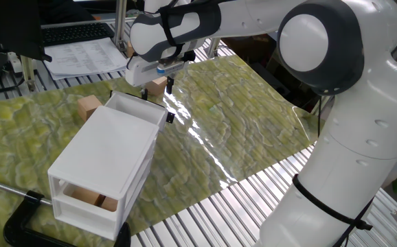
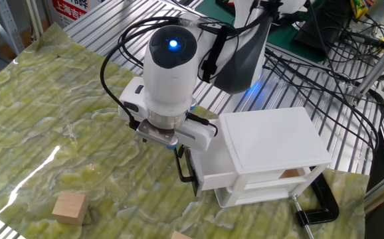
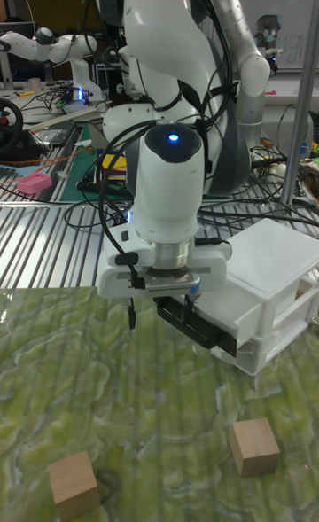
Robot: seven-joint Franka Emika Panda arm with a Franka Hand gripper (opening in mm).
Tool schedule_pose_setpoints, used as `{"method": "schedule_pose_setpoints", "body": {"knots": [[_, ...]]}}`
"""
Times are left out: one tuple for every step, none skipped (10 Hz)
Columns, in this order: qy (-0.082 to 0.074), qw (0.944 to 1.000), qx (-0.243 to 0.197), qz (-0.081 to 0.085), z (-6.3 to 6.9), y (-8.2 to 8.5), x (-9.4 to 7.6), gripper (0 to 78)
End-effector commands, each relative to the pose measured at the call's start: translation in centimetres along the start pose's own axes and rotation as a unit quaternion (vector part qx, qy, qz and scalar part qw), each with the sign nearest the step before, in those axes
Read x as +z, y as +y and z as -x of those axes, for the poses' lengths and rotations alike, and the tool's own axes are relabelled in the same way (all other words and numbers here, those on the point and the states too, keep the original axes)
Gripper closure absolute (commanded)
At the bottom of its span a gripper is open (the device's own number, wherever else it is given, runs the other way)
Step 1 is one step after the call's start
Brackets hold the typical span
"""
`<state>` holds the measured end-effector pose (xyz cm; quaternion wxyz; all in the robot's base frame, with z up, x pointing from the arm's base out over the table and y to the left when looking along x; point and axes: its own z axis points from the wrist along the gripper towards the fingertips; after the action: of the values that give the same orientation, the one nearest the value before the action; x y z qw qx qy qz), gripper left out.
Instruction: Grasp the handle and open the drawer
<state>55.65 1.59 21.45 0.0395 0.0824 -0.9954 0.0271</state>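
Observation:
A white two-drawer cabinet (image 1: pixel 106 161) lies on the green mat. Its top drawer (image 1: pixel 135 108) sticks out a little from the cabinet's far end and also shows in the other fixed view (image 2: pixel 208 174). My gripper (image 1: pixel 145 95) points down at the drawer front, with its black fingers (image 2: pixel 185 162) spread wide apart. In the tall fixed view the handle (image 3: pixel 197 320) looks like a dark bar along the drawer front (image 3: pixel 226 314). The handle is in plain sight.
Two tan wooden cubes (image 3: pixel 254 447) (image 3: pixel 73 484) lie on the mat near the drawer front. More cubes show inside the cabinet's open back (image 1: pixel 88 197). A black C-clamp (image 2: pixel 315 206) holds the cabinet's rear. Cables and the metal table slats surround the mat.

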Motion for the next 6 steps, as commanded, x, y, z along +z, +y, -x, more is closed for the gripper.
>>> {"method": "schedule_pose_setpoints", "body": {"knots": [[-0.002, 1.0000, 0.002, 0.000, 0.48, -0.47, -0.23, 0.2], [-0.002, 1.0000, 0.002, 0.000, 0.48, -0.47, -0.23, 0.2], [-0.001, 1.0000, 0.003, -0.001, 0.94, -0.85, -0.43, 0.2], [-0.001, 1.0000, 0.005, -0.002, 1.07, -0.99, -0.46, 0.2], [-0.001, 1.0000, 0.006, -0.004, 1.19, -1.16, -0.42, 0.2], [-0.001, 1.0000, 0.006, -0.005, 1.37, -1.44, -0.33, 0.2]]}}
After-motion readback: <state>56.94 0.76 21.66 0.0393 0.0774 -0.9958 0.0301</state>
